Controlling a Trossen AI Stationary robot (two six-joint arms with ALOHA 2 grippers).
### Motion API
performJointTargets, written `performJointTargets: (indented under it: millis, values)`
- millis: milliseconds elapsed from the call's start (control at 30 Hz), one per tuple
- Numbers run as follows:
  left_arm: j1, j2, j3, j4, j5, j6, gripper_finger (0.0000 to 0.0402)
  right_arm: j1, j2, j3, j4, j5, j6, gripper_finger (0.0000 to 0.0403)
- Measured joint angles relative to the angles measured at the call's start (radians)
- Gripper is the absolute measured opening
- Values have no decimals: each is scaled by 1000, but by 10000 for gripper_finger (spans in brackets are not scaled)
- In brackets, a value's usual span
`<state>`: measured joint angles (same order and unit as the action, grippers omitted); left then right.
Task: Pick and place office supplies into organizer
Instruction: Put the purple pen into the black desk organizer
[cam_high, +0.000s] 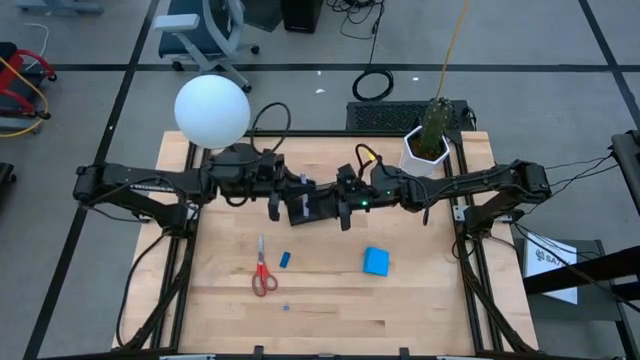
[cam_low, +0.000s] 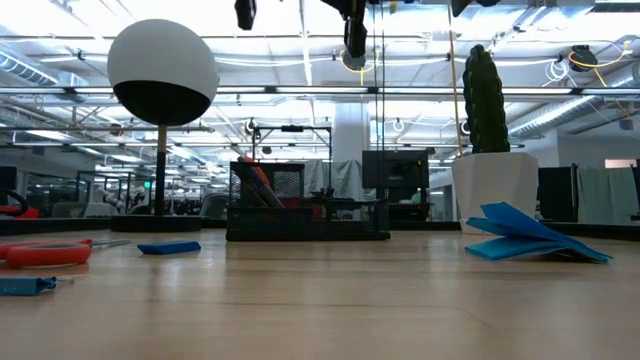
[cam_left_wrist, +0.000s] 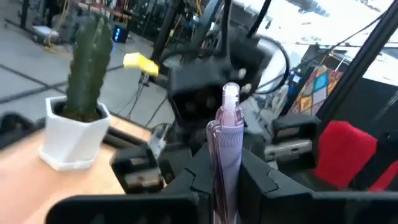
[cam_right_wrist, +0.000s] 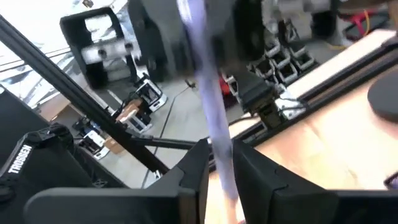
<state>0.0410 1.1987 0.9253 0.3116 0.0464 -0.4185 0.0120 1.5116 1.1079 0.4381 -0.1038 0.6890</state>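
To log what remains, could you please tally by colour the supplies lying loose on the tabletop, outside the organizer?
Red: 1, the scissors
Blue: 3, the notepad, a small blue piece and a tiny blue piece
Total: 4
Not counted: the purple pen, held in the left claw.

— What hangs at the top edge?
— Dark arm parts, directly above the black organizer (cam_low: 306, 222).
— And to either side, below them?
— Red-handled scissors (cam_low: 45, 252) and a blue eraser (cam_low: 169, 247) one way; a blue notepad (cam_low: 530, 235) the other, all on the worktop (cam_low: 330, 300).
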Motion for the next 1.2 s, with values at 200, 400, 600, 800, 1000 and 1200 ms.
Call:
performJointTargets:
  millis: [200, 400, 600, 800, 1000, 1200]
  values:
    - [0, -37, 0, -157, -74, 88, 32, -12, -25, 0, -1, 1, 7, 62]
    - [5, -62, 1, -198, -153, 213, 32, -31, -64, -1, 2, 27, -14, 51]
    - [45, -61, -20, -142, -155, 266, 32, -54, -109, -1, -4, 28, -22, 47]
    - [113, -61, -235, 233, -119, 191, 32, -65, -133, -1, 0, 29, -28, 47]
    - [156, -61, -405, 436, -136, 192, 32, -65, -132, -1, -8, 29, -4, 47]
    - [209, -21, -441, 462, -119, 250, 32, -65, -132, -1, -37, 23, 5, 47]
